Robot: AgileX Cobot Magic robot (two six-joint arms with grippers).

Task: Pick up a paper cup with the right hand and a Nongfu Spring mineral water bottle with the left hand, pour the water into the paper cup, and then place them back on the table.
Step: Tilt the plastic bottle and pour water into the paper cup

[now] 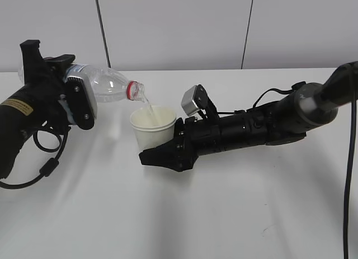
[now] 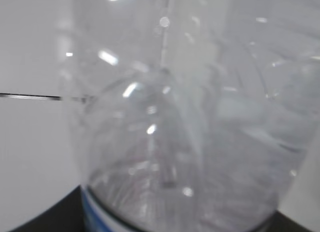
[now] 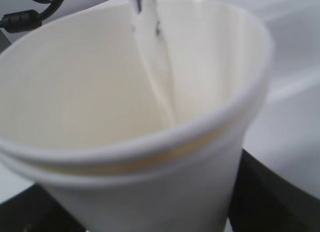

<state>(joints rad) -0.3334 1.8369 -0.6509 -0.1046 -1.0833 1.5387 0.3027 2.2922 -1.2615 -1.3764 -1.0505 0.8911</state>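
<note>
- Clear plastic bottle with red neck ring (image 1: 109, 84): tipped near-horizontal at left, mouth above cup.
- Clear water stream (image 1: 148, 106): falling into cup.
- Off-white tapered paper cup (image 1: 152, 127): upright, centre, raised off the table.

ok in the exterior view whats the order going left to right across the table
left hand → Nongfu Spring mineral water bottle, tipped with its mouth to the right → stream of water → paper cup → right hand, its arm running off to the right edge.
</note>
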